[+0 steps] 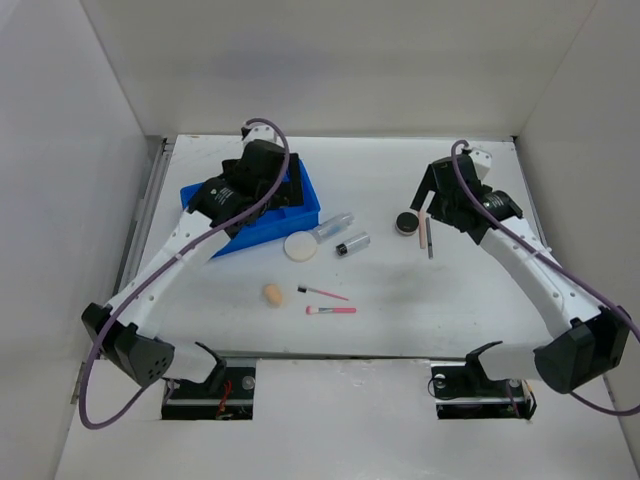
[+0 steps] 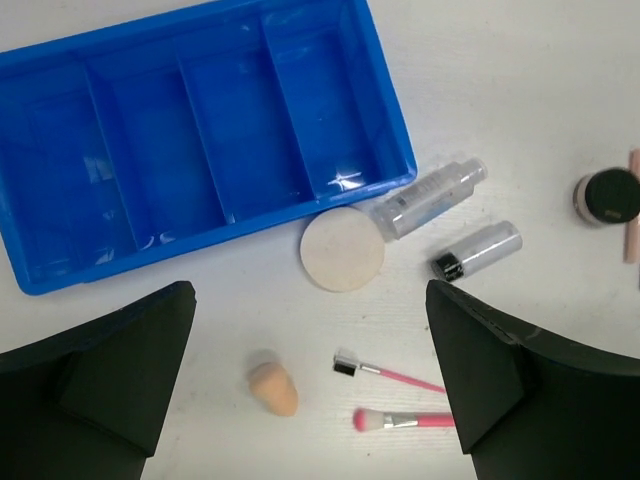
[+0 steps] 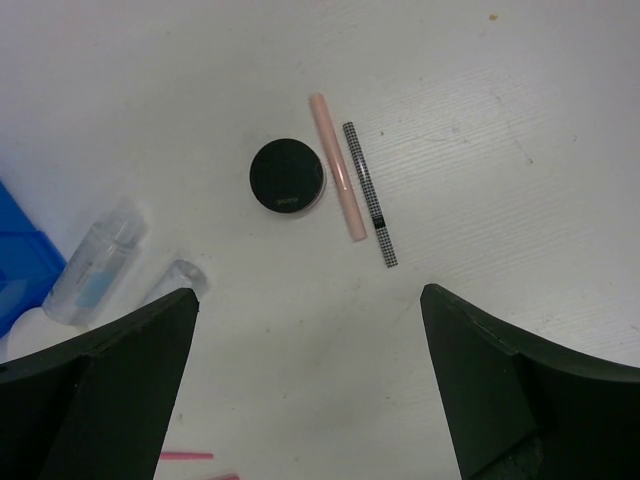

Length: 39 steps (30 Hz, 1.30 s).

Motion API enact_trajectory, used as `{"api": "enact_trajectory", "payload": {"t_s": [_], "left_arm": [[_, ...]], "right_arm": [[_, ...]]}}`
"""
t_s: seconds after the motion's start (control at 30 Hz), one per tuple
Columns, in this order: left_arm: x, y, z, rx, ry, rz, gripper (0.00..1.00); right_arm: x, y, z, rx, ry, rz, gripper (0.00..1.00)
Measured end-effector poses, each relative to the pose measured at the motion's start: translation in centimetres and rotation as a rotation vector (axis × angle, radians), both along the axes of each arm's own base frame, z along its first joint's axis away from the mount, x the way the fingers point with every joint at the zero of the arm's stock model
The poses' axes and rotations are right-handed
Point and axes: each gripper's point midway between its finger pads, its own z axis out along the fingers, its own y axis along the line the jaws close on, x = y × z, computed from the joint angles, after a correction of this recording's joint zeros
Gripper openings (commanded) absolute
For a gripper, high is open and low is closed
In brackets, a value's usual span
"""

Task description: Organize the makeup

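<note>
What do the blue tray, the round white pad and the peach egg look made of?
Blue tray: glossy moulded plastic, with glare on its floor. Round white pad: matte, no shine, probably soft foam or fabric. Peach egg: matte, likely sponge foam.

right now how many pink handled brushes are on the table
2. A thin dark-tipped brush lies right of the peach sponge; a pink-tipped brush lies close beside it, apart. None seem hidden.
</note>
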Motion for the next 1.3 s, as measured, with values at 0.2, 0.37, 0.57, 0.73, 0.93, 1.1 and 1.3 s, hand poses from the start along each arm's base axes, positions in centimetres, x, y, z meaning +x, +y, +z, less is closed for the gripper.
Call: {"api": "enact_trajectory", "payload": {"t_s": [0.2, 0.37, 0.57, 0.73, 0.93, 1.1, 1.3], "left_arm": [[0.0, -5.2, -1.2, 0.102, 0.054, -0.158, 0.99], [-2.8, -11.9, -5.0, 0.181, 0.132, -0.382, 0.82], [-4.1, -17.4, -10.6, 0.203, 0.270, -0.556, 0.73], [-2.1, -20.8, -14.8, 0.255, 0.333, -0.619, 0.79], [-0.9, -21.7, -19.7, 0.361, 0.393, -0.685, 0.75], [0.0, -20.8, -21.1, 0.385, 0.422, -0.708, 0.76], [1.1, -19.6, -22.9, 0.416, 0.455, -0.707, 0.62]], "right_arm": [[-1.8, -0.4, 0.8, 0.031, -0.048, 0.017, 0.99], [-2.9, -1.3, 2.6, 0.045, -0.117, 0.001, 0.99], [-3.4, -2.2, 1.7, 0.030, -0.109, -0.039, 0.99], [-3.9, -3.7, -0.3, 0.040, -0.063, -0.085, 0.99], [-4.9, -4.6, 0.8, 0.069, -0.107, -0.111, 0.99], [-5.8, -5.1, 2.4, 0.084, -0.163, -0.125, 0.99], [-5.7, -5.2, 2.1, 0.081, -0.154, -0.135, 0.99]]}}
